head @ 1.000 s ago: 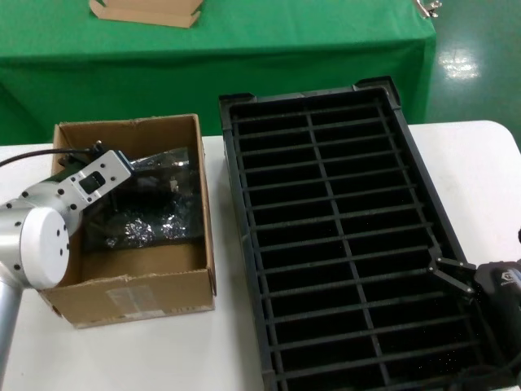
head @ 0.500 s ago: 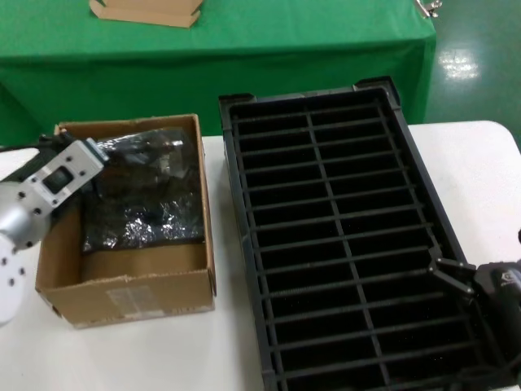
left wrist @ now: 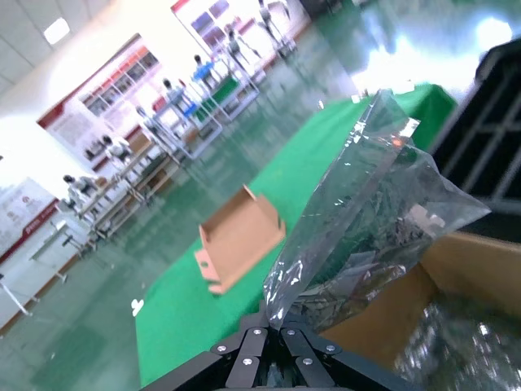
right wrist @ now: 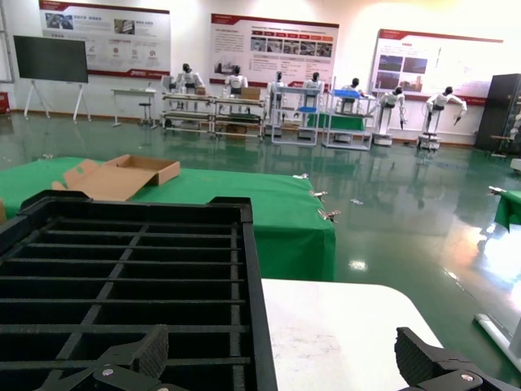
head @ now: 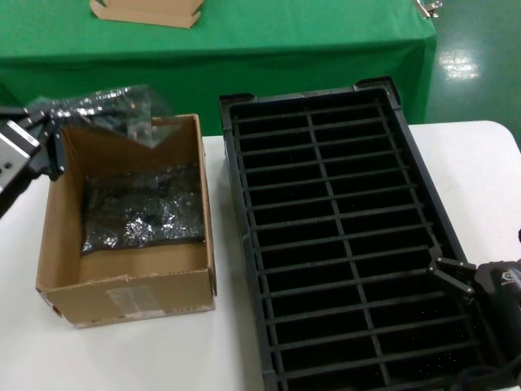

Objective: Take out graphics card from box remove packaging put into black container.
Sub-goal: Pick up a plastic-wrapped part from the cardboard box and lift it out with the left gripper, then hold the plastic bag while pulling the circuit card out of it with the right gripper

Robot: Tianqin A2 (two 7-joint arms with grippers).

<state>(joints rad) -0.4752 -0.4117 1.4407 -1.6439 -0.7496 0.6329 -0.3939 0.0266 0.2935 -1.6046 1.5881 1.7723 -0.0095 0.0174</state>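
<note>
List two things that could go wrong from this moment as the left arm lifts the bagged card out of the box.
The left gripper pinches only a corner of the packaging, so the slick bag may slip. The bag hangs over the box rim and could snag it. The right gripper waits above the black container.

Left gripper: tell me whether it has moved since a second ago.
Yes. The left gripper, shut on a bagged card, rose out of the box toward its far-left corner.

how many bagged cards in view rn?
2. One bag is held by the left end effector above the box's far left corner; another bag lies inside the box. More may be hidden underneath.
</note>
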